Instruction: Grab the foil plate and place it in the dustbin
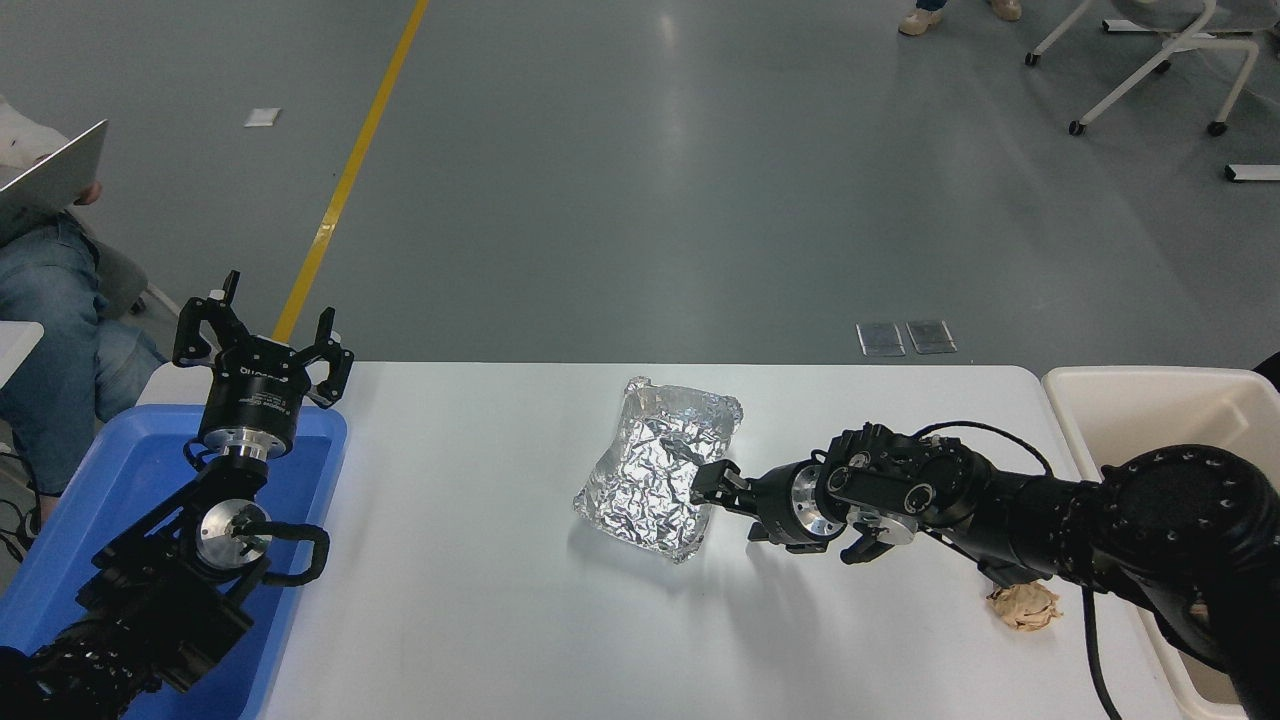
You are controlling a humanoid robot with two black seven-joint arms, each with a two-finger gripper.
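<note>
Head view: your right hand reaching in low from right, touching right rim of foil plate; can't tell whether its fingers are apart or clamping. Plate lying mid-counter. Dustbin sitting off counter's right end. Left hand hanging parked, fingers spread, over blue tub.

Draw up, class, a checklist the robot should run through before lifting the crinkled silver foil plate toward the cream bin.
1. Right gripper at the crinkled silver foil plate's right rim: ok.
2. Grip shut on the rim: cannot tell.
3. Cream-beige plastic dustbin off the white table's right end, opening partly covered by the right arm: not ok.
4. Small tan paper wad lying beneath the right arm, maybe in the way: not ok.
5. Left gripper parked open above the blue plastic tub: ok.
</note>
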